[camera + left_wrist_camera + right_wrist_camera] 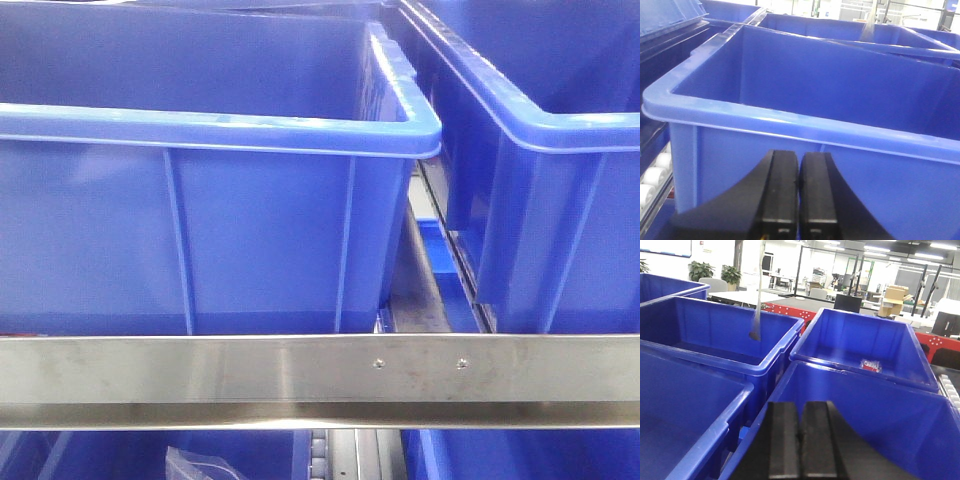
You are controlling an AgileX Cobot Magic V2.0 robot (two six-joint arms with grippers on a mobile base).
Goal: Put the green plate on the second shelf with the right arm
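Nearest the front camera: a steel shelf rail (320, 380) runs across the frame, with two screws right of centre. Just behind it stand two blue bins, left bin (200, 200) and right bin (540, 150), with a narrow gap between them showing roller track below. A crumpled clear bag (195, 465) lies on the level under the rail.

Left wrist view: left gripper (798, 200) has its jaws pressed together, nothing between them, hovering just in front of a blue bin wall (790, 165). White rollers (655, 172) at near left.

Right wrist view: right gripper (801, 447) likewise closed flat, pads touching, empty, held over the rim of a near bin (860, 405). Farther off, a bin holding a small red-and-white packet (871, 365); beyond that, open office space.

Green plate: not in any view. Its location cannot be told from these frames.

Judgement: task is at the search/approach step; no grasp made. Next move calls for bringing the plate into view, then opening the right jaws wide enough for the rim before reaching.
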